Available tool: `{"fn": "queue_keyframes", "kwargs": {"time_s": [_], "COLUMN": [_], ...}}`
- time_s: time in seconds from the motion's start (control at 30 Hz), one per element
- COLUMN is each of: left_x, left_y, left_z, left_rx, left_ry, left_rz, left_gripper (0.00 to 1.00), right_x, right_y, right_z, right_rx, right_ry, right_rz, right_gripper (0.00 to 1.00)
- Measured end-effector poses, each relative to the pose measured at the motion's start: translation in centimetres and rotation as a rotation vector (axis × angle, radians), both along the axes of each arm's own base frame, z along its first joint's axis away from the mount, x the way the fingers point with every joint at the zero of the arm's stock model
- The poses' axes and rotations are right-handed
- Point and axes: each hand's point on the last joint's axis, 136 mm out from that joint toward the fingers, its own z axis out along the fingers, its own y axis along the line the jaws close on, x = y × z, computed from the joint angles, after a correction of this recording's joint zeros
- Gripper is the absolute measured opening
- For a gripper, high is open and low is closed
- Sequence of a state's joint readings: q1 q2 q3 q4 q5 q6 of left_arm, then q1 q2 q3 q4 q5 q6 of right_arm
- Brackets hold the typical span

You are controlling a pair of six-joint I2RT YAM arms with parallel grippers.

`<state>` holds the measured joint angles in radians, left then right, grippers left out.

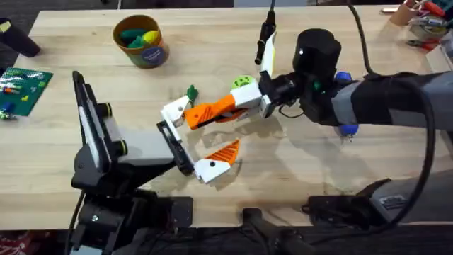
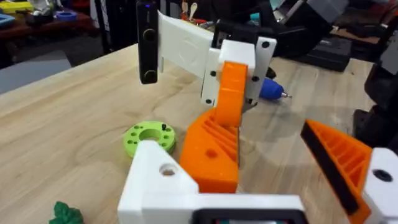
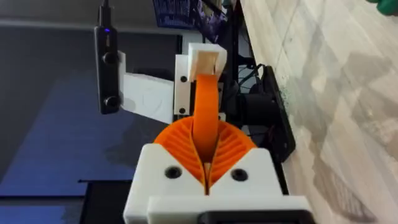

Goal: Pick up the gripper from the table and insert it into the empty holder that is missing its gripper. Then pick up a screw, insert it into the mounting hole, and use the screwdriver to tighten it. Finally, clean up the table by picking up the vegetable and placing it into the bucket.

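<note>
Two arms meet: the right gripper [image 1: 225, 108] is clamped on the gripper [image 2: 214, 149], whose thick end sits just beside the holder [image 2: 163, 177] on the left gripper [image 1: 197, 140], its jaws spread wide. The wedge looks tilted against the mount, so a push could jam it or twist it from the pads. I count one bucket [image 1: 141, 40] well beyond the fingers, one screwdriver [image 2: 272, 90] behind the right gripper and one loose vegetable [image 1: 192, 93] nearby.

Bright, even light — soft shadows, slight blur
</note>
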<state>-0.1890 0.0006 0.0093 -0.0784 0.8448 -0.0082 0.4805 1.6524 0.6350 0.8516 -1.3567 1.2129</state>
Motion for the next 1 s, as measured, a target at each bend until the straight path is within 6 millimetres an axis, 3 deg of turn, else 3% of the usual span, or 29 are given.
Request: {"fn": "queue_keyframes", "kwargs": {"time_s": [0.5,1.0], "left_x": [-0.03,-0.02], "left_y": [-0.02,-0.01], "left_z": [0.00,0.00], "left_rx": [0.000,0.000], "left_ry": [0.000,0.000], "left_rz": [-0.002,-0.001], "left_gripper": [0.986,0.986], "right_x": [-0.39,0.53], "right_y": [-0.12,0.15], "right_z": [0.12,-0.12], "right_rx": [0.008,-0.002], "right_ry": [-0.004,-0.019], "right_rz": [0.024,-0.031], "right_gripper": [0.020,0.020]}}
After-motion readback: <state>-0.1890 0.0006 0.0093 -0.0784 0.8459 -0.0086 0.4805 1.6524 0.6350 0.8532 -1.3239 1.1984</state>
